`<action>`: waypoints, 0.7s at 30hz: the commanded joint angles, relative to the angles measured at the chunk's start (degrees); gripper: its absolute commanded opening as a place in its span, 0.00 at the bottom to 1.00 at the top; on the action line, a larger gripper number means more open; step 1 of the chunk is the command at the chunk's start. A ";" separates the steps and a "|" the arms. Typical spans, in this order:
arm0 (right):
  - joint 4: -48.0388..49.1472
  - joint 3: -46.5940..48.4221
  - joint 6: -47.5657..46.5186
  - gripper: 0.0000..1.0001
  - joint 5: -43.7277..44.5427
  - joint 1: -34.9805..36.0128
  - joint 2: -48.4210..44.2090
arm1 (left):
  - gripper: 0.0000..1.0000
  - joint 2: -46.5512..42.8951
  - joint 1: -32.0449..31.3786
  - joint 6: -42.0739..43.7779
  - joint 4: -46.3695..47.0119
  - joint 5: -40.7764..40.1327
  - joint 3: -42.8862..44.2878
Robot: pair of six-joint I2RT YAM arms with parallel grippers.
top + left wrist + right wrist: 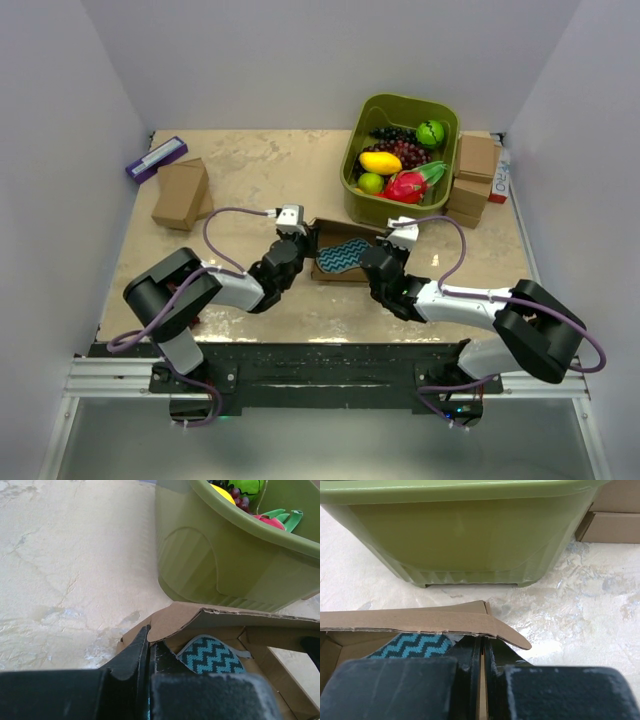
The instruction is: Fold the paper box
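Observation:
The paper box is brown cardboard and lies open at the table's middle, just in front of the green bin. A blue and black zigzag cloth lies inside it. My left gripper is at the box's left end, and in the left wrist view it is shut on the side wall under a rounded flap. My right gripper is at the right end. In the right wrist view it is shut with a strip of cardboard between the fingers, below the folded long flap.
The green bin holds toy fruit and stands right behind the box. Small chunky cardboard boxes sit at back left and stacked at back right. A purple packet lies at the far left. White walls enclose the table.

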 commanded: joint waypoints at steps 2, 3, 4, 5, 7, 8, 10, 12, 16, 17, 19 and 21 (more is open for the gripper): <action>-0.91 -0.29 4.00 0.00 -9.84 2.94 2.18 | 0.00 2.19 -6.08 -5.82 5.42 14.84 3.90; -0.92 -0.38 4.26 0.00 -9.93 2.94 2.36 | 0.00 2.37 -6.26 -5.99 5.42 14.67 3.90; -1.00 -0.29 4.27 0.00 -9.93 3.03 2.45 | 0.00 2.37 -6.26 -6.08 5.50 14.75 3.90; -1.00 -0.29 4.35 0.00 -9.93 3.03 2.62 | 0.00 2.37 -6.35 -6.08 5.68 14.75 3.90; -1.18 -0.20 4.53 0.00 -9.93 3.03 2.62 | 0.00 2.46 -6.44 -6.08 5.59 14.66 4.16; -1.09 -0.20 4.53 0.00 -9.93 3.03 2.62 | 0.00 2.46 -6.44 -6.08 5.59 14.66 4.25; -1.18 -0.20 4.53 0.00 -9.76 3.03 2.71 | 0.00 2.72 -6.53 -6.08 5.42 14.84 4.33; -1.35 -0.11 4.53 0.00 -9.67 3.03 2.62 | 0.00 2.90 -6.61 -6.08 5.42 15.01 4.33; -2.76 0.24 4.70 0.00 -9.23 3.03 1.40 | 0.00 1.84 -6.88 -3.64 4.45 14.75 1.89; -3.72 0.41 4.71 0.04 -9.49 3.11 0.78 | 0.00 1.32 -6.88 -2.93 4.10 13.97 1.35; -4.69 0.50 4.53 0.11 -9.93 3.11 -1.67 | 0.00 0.96 -6.88 -0.39 3.05 13.26 -0.40; -7.15 0.76 4.44 0.24 -11.15 3.11 -3.87 | 0.00 0.96 -7.23 1.81 1.82 12.12 -1.20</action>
